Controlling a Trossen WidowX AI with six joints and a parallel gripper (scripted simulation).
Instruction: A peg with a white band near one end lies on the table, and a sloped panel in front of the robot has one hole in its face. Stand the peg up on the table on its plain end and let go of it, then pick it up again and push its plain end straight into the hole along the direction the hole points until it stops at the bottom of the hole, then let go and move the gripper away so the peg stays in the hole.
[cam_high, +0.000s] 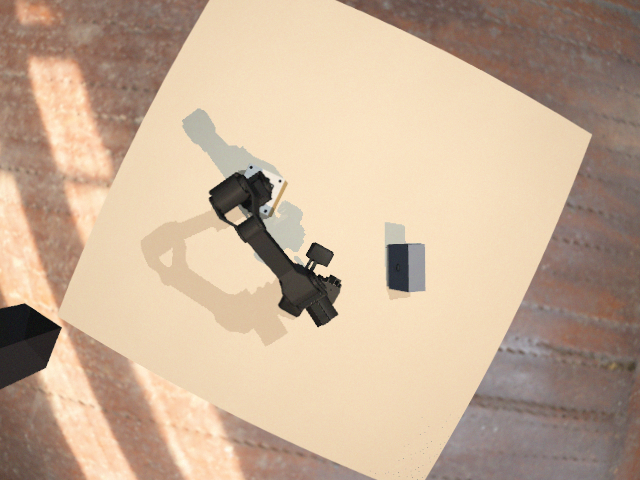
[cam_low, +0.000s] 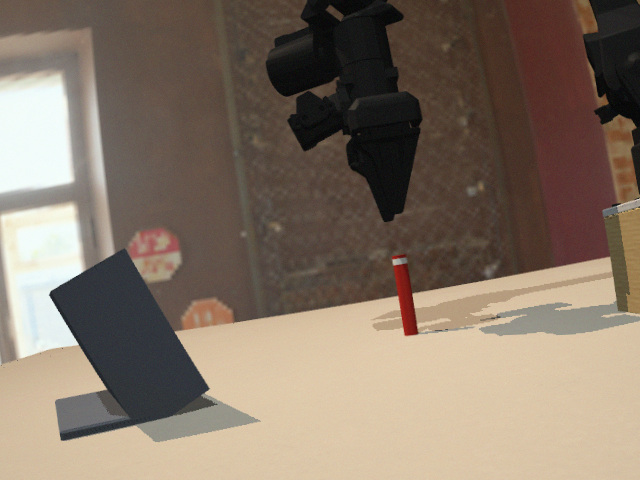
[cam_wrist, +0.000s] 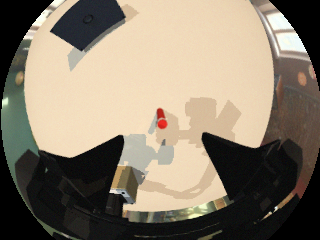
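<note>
Exterior view shows you the red peg (cam_low: 405, 299) (cam_wrist: 161, 119) upright below your gripper (cam_low: 391, 217) (cam_wrist: 164, 138), its fingers spread, grasping nothing.

On the bench (cam_high: 465, 170) (cam_low: 413, 413) (cam_wrist: 150, 60), seen from the side, the upright red cylindrical peg with a white band (cam_low: 405, 297) (cam_wrist: 161, 117) stands between the dark sloped rectangular panel (cam_low: 129, 335) (cam_high: 398, 268) (cam_wrist: 95, 30) at left and the tan block-shaped arm base (cam_low: 628, 253) (cam_wrist: 131, 180) at right, well apart from both. The open black two-fingered end effector (cam_low: 391, 217) (cam_wrist: 164, 138) hangs above the peg, touching neither it nor the bench.
</note>
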